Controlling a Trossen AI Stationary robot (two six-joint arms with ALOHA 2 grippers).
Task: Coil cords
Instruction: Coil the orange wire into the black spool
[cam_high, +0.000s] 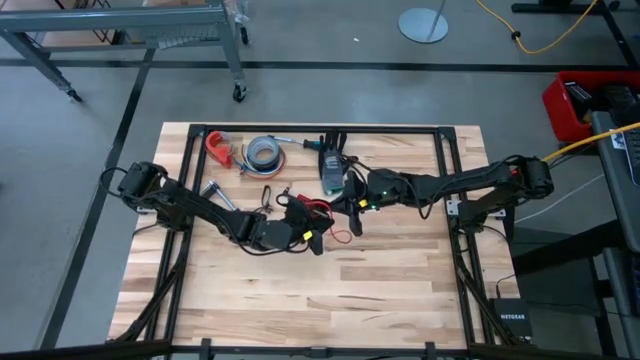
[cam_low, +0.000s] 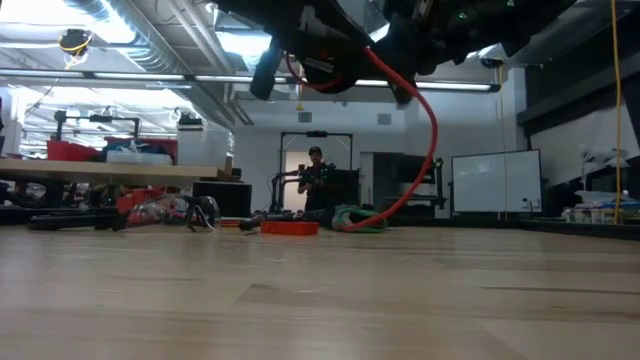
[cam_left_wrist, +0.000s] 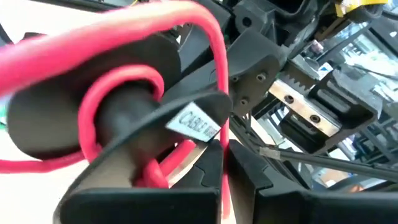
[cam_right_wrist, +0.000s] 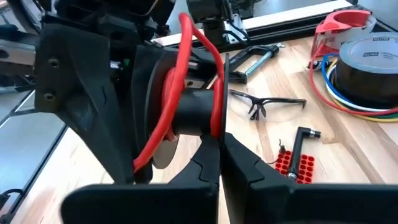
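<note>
The red cord (cam_right_wrist: 186, 81) is wrapped in loops around a dark spool-like piece held up above the table (cam_high: 300, 290), near its middle. The left gripper (cam_high: 300, 236) and the right gripper (cam_high: 352, 205) meet there, both pressed shut, the left on the cord, the right on the spool's rim. A loose end hangs down in a curve toward the table. Beyond lie glasses (cam_right_wrist: 273, 104) and a tape roll (cam_high: 264, 152).

1. A white tag (cam_left_wrist: 198, 124) fixed at the red cord (cam_left_wrist: 124, 81) reads "CABLE", with more letters after it cut off.
2. A dark box (cam_high: 511, 321) just off the table's (cam_high: 400, 290) corner bears "NETGEAR".
3. The tape roll (cam_right_wrist: 368, 55) carries a small label, perhaps "ULINE", too small to be sure.
</note>
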